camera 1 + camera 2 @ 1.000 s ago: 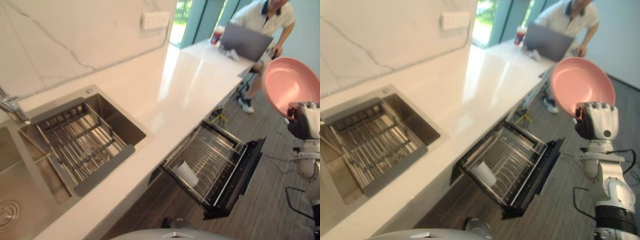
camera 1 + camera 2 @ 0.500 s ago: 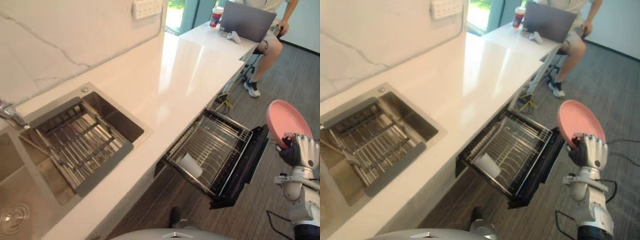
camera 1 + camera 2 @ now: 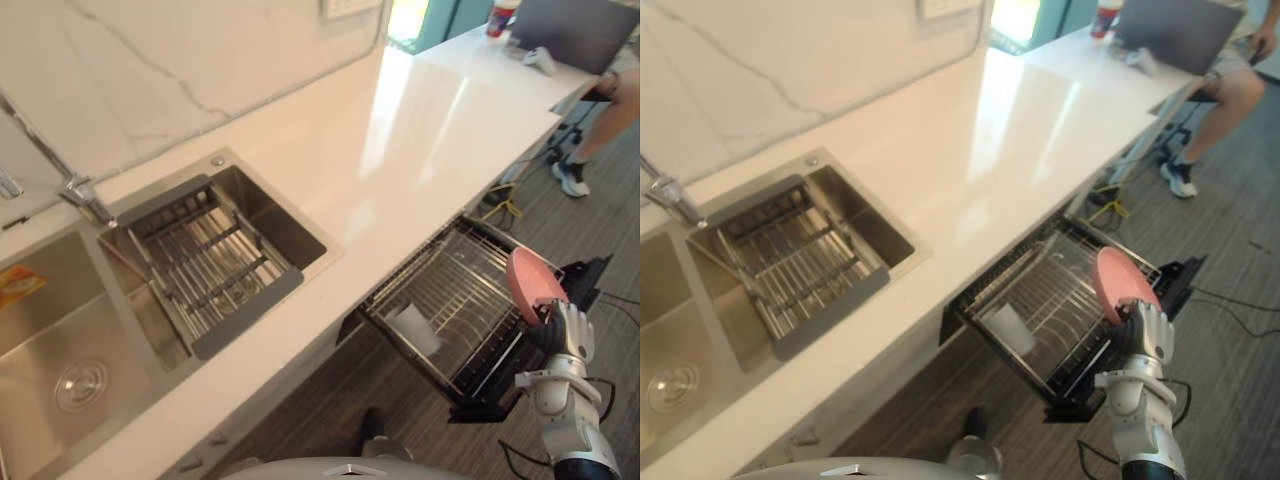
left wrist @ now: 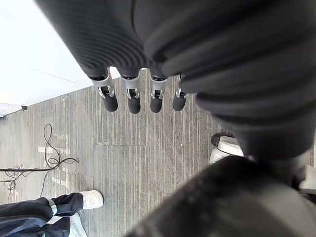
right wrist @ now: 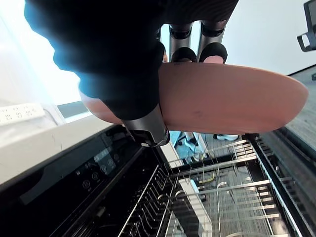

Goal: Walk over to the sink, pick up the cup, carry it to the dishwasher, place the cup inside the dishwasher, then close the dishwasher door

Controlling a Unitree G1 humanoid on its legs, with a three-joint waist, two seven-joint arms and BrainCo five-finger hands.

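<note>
1. Fingers (image 5: 213, 52) of the right hand (image 3: 1145, 335) are curled over one face of a pink plate (image 5: 237, 103), and the thumb (image 5: 144, 126) is pressed on the other face, so the plate is pinched by its rim.
2. Part of the plate's rim is hidden behind the hand's dark cover in the right wrist view; in the eye views the fingertips are hidden by the plate.
3. The plate is held nearly on edge above the outer end of the pulled-out dishwasher rack (image 3: 450, 290). Whether it touches the wires cannot be told.
4. A white cup (image 3: 413, 328) is seen inside that rack, at its near end, well apart from the plate. Whether it is tilted or lying on its side is hard to make out.
5. The dishwasher door (image 3: 1178, 278) is pulled out with the rack, partly covered by the plate and hand.
6. The sink (image 3: 200, 260) is set in the white table (image 3: 420, 130), with a wire tray across it.
7. The left hand (image 4: 132, 96) hangs over the floor (image 4: 123, 163), its fingers straight, side by side, holding nothing; its thumb is hidden.
8. A person's shoe (image 4: 89, 200) is cut off at the frame edge.
</note>
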